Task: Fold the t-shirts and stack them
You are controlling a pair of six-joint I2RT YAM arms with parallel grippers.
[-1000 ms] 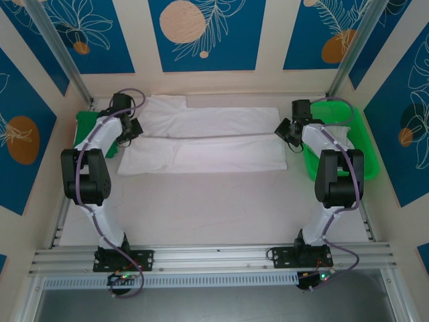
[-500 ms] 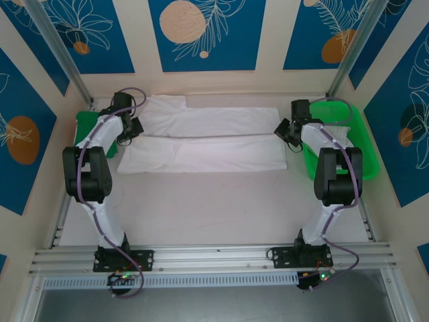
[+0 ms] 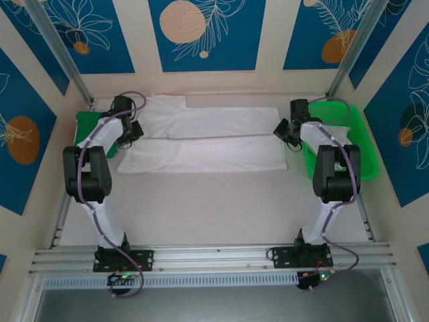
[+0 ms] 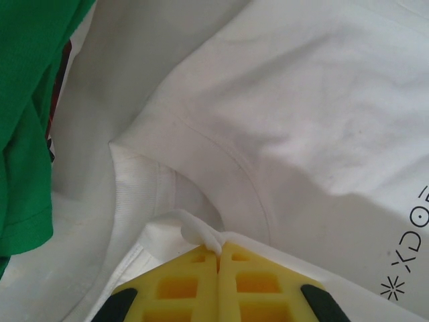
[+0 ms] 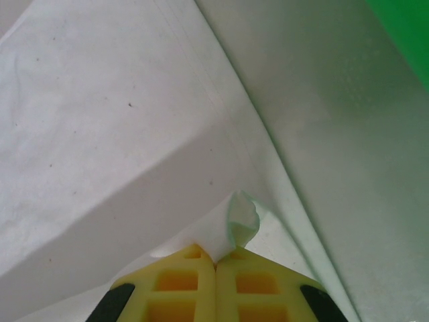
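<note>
- 2 robot arms reach from the near edge across a pale table (image 3: 214, 201), seen from the top external camera. Cream walls with blue wall panels (image 3: 201, 33) bearing leaf and orange-circle designs enclose it.
- 1 white t-shirt (image 3: 208, 137) lies flat across the far half of the table, unfolded, with a ridge running left to right.
- The left gripper (image 3: 137, 131) sits at the shirt's left end and the right gripper (image 3: 281, 129) at its right end.
- A green tray (image 3: 365, 154) stands just beyond the right arm, and green material (image 3: 84, 127) lies in the far left corner.
- Left wrist view: the left gripper (image 4: 219, 249) has its 2 yellow fingers pressed together, pinching a small fold of the t-shirt (image 4: 301, 121) near the ribbed collar (image 4: 134, 194). A dark print (image 4: 409, 248) shows at the right edge, and green material (image 4: 27, 100) lies at the left.
- Right wrist view: the right gripper (image 5: 216, 258) is clamped on a curled edge of the t-shirt (image 5: 100, 121). The green tray (image 5: 402, 27) fills the top right corner.
</note>
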